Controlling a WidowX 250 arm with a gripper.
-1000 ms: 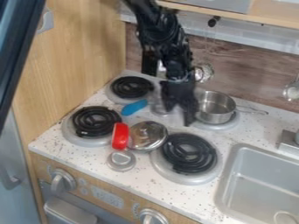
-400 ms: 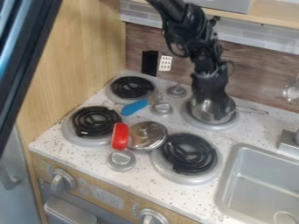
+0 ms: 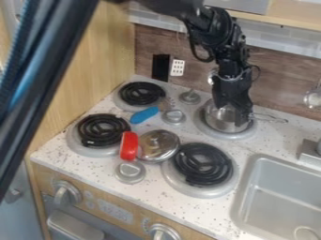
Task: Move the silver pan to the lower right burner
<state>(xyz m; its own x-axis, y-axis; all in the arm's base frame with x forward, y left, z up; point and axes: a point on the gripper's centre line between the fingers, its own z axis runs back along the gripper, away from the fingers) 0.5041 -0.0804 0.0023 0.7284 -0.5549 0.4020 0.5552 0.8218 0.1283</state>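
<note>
Over the upper right burner, the black gripper (image 3: pixel 235 111) hangs down at the silver pan (image 3: pixel 219 120), covering part of its right side and opening. The pan stands upright on the upper right burner (image 3: pixel 233 136), its thin wire handle pointing right. Whether the gripper holds the pan's wall cannot be told. Nearer the front, the lower right burner (image 3: pixel 202 164) has a bare black coil in a silver dish.
A shiny round metal piece (image 3: pixel 160 145) with a red object beside it lies left of the lower right burner, overlapping its edge. A blue object (image 3: pixel 144 115) lies behind it. Two burners line the left; the sink (image 3: pixel 279 187) is at right. Metal knobs stand between burners.
The gripper has moved right from the middle of the stove to the pan, and since the last earlier frame slightly further right. The pan looks about where it was.
</note>
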